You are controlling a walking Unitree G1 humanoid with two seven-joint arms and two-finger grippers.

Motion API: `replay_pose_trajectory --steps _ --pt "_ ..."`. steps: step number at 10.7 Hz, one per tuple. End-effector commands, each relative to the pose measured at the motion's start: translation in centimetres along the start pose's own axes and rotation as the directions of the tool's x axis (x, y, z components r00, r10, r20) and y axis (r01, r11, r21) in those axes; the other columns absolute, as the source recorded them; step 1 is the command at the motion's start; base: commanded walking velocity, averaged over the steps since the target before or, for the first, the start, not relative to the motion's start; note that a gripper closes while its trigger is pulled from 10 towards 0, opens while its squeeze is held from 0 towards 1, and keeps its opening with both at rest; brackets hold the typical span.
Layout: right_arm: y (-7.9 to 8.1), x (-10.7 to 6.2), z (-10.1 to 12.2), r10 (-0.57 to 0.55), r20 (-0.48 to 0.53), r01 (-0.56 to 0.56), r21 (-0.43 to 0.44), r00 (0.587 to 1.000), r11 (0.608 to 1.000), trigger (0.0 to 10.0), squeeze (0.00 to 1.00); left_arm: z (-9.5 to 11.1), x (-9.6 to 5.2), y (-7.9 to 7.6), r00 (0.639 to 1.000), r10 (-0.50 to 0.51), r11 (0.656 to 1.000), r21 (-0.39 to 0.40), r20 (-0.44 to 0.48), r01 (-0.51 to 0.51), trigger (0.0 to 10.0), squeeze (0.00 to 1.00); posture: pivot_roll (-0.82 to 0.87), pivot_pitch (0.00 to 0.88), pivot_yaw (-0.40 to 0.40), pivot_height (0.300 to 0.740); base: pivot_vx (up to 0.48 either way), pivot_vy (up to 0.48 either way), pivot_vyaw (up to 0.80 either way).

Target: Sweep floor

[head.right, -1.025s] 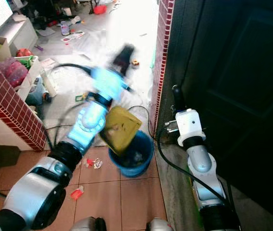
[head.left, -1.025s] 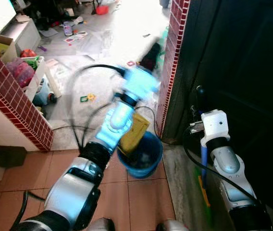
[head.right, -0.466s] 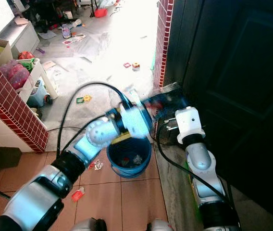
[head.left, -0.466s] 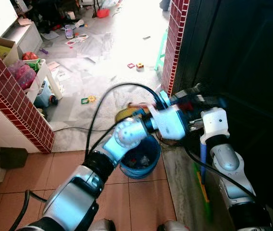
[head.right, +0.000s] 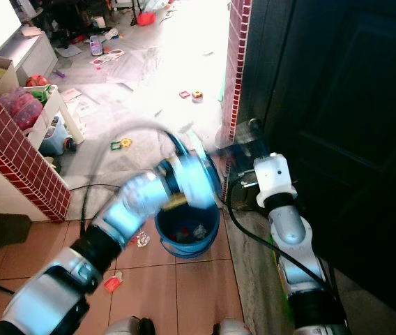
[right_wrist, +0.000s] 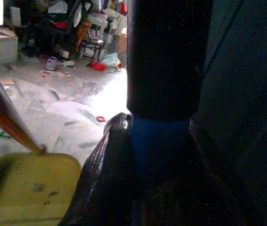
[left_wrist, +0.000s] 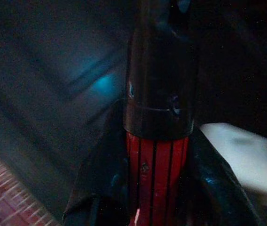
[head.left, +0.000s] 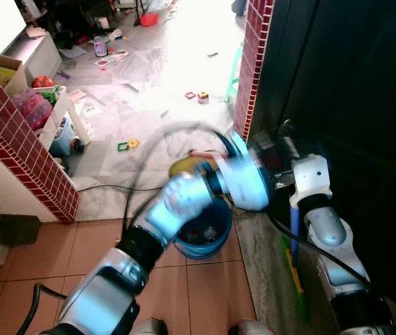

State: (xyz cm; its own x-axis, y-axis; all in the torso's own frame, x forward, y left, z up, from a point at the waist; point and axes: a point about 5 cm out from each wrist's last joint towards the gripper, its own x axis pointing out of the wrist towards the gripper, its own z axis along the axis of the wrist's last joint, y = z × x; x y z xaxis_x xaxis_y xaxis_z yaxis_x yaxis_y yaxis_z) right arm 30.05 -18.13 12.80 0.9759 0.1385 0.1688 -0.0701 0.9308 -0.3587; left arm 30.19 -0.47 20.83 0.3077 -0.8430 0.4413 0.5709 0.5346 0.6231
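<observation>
Step in hand, as judged: emptying the yellow dustpan (right_wrist: 27, 188) into the blue bucket (head.right: 184, 243), which sits low centre of the frame on the tiled floor (head.right: 198, 293) beside the brick pillar (head.right: 234, 77).

The left gripper (left_wrist: 159, 188) is seen pressed around a red-and-black handle (left_wrist: 158, 141), taken to be the dustpan's. In the head views the left arm is motion-blurred across mid-frame, with the pan above the bucket.

The right gripper (right_wrist: 159, 179) is clamped on a blue-and-black pole (head.left: 294, 230), presumably the broom, held upright at right of centre against the dark door (head.right: 337, 105).

Next move, as judged: the pan is to be lowered back to the floor and the broom brought to the remaining scraps.

Count: one bucket, one dustpan, one pole; scattered litter (head.right: 112, 281) lower left, number uncertain.
</observation>
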Motion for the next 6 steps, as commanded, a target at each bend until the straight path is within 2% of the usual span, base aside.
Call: replay_pose_trajectory --steps 1,2,3,4,5,6 --pt "-0.2 0.6 1.0 -0.005 0.052 0.006 -0.015 0.999 1.0 10.0 0.0 0.6 0.3 2.3 0.993 0.114 0.993 0.006 0.013 -0.115 10.0 0.0 -0.22 0.043 0.058 0.74 0.0 0.0 0.0" --pt "-0.1 0.6 0.8 0.0 0.049 0.001 -0.012 0.999 1.0 10.0 0.0 1.8 0.3 7.0 0.938 0.344 0.939 0.004 0.038 -0.344 10.0 0.0 -0.21 0.042 0.053 0.74 0.0 0.0 0.0" --pt "0.3 0.7 0.7 0.014 0.048 -0.013 -0.005 0.999 1.0 10.0 0.0 4.1 -0.3 12.0 0.848 0.517 0.846 0.078 0.12 -0.527 10.0 0.0 -0.2 0.036 0.043 0.74 0.0 0.0 0.0" --pt "0.5 0.9 0.8 0.015 0.049 -0.015 -0.004 0.999 1.0 10.0 0.0 5.2 -0.7 13.8 0.802 0.578 0.798 0.101 0.151 -0.594 10.0 0.0 -0.2 0.036 0.043 0.74 0.0 0.0 0.0" --pt "0.6 1.1 0.9 0.019 0.054 -0.019 -0.001 0.998 1.0 10.0 0.0 7.0 -1.7 16.5 0.731 0.648 0.719 0.146 0.215 -0.68 10.0 0.0 -0.19 0.03 0.038 0.74 0.0 0.0 0.0" --pt "0.7 1.2 0.8 0.02 0.054 -0.02 0.0 0.998 1.0 10.0 0.0 8.0 -2.4 17.7 0.685 0.688 0.662 0.177 0.241 -0.728 10.0 0.0 -0.18 0.026 0.037 0.74 0.0 0.0 0.0"
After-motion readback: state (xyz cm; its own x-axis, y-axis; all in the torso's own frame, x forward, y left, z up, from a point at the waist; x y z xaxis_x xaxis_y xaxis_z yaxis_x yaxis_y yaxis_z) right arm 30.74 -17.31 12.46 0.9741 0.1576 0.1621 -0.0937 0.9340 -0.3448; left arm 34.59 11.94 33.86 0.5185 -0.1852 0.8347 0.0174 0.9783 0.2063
